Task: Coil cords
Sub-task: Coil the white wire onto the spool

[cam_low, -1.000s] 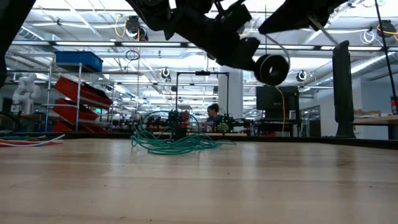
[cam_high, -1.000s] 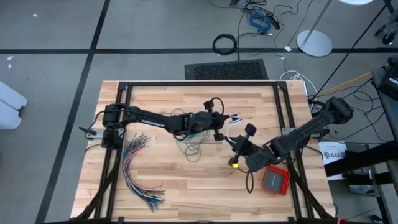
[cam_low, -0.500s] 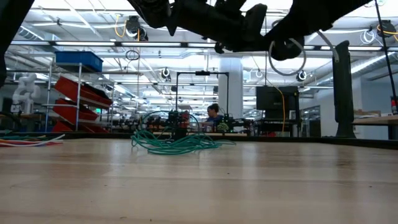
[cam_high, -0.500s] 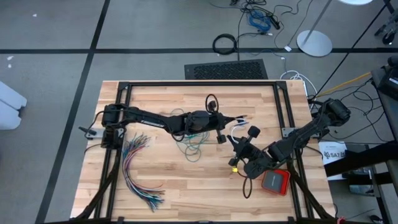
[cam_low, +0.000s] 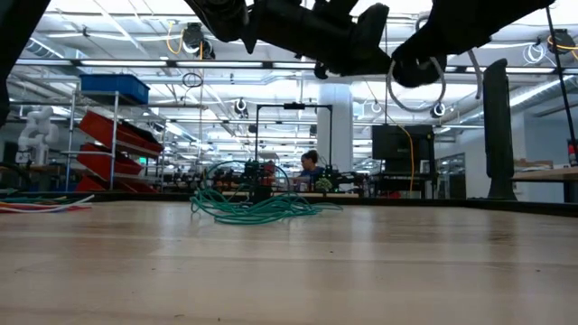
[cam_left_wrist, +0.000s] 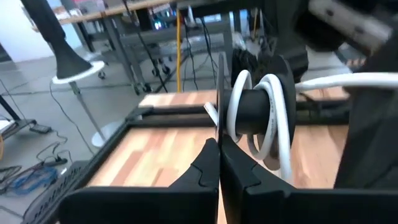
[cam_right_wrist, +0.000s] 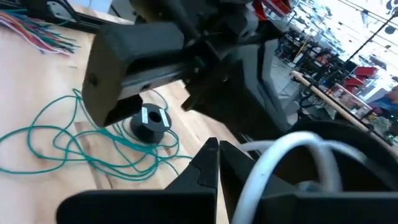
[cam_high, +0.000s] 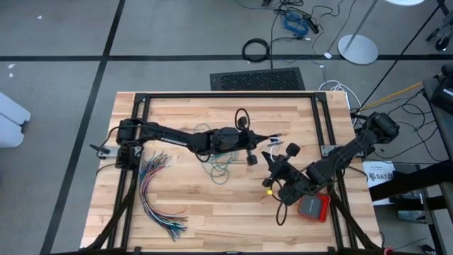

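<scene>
Hanging above the middle of the worktop (cam_high: 191,212), both arms meet tip to tip, and neither claw is down at the wood. The left gripper (cam_left_wrist: 219,149) has its fingers pressed together. A thin dark line rises from between the tips, which I take for the black spool's rim, pinched and seen edge-on. Just beyond it, the white cord (cam_left_wrist: 273,109) is looped several times round the spool's black core (cam_left_wrist: 252,102) by the right arm. The right gripper (cam_right_wrist: 219,150) is closed too, with the white length curving past its tips; whether it pinches anything cannot be told. So this cord is off the worktop, its short run curving from the spool at the left claw towards the right claw. The teal-green cord (cam_high: 218,168) lies loose and uncoiled on the wood at mid-worktop, directly under the left arm's wrist and towards the left edge from the right claw. The left arm is plainly the nearer to it. By my reckoning winding is partly done on one cord, and the teal one is untouched.
</scene>
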`<state>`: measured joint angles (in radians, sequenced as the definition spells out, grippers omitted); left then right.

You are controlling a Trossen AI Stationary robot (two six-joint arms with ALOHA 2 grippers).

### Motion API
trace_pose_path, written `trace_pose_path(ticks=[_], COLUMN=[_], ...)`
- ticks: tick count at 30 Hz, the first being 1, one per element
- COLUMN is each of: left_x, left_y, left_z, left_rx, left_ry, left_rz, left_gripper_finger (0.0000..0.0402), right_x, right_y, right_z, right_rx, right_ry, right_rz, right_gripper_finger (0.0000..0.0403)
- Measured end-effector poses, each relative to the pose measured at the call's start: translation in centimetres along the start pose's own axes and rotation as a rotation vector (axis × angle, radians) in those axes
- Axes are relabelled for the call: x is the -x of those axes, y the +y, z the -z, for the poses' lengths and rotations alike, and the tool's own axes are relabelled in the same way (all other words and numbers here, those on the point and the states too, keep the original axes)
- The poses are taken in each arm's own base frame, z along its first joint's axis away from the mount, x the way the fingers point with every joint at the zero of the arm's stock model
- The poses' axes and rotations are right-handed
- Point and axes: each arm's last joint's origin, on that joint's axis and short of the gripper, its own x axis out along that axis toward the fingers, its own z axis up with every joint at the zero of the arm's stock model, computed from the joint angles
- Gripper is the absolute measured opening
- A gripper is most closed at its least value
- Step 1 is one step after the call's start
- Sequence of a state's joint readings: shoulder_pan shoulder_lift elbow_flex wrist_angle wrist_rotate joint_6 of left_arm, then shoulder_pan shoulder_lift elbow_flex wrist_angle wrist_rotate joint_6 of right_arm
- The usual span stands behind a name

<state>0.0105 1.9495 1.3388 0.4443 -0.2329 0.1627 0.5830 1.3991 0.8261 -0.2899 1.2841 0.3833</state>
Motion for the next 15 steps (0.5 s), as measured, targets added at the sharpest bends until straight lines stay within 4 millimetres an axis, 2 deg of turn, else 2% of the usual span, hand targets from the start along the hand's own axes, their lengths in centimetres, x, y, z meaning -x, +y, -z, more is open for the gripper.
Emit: trace_pose_path(ticks=[8, 11, 15], left_x=[0.0, 0.0, 0.0], left_y=[0.0, 0.0, 0.0], left_z=[0.0, -0.1, -0.2], left_rx=[-0.010, -0.006, -0.002], left_ry=[0.005, -0.008, -0.025], left_rz=[-0.003, 0.005, 0.016], left_gripper_finger=[0.0000, 0.0000, 0.0000], right_x=[0.5, 1.0, 1.6], right_y=[-0.2, -0.2, -0.2], right_z=[1.6, 2.1, 2.4], right_rx=[-0.047, -0.063, -0.074], right_ry=[0.140, 0.170, 0.167], right_rz=[-0.128, -0.150, -0.151], right_gripper_finger=[0.0005, 0.0030, 0.0086])
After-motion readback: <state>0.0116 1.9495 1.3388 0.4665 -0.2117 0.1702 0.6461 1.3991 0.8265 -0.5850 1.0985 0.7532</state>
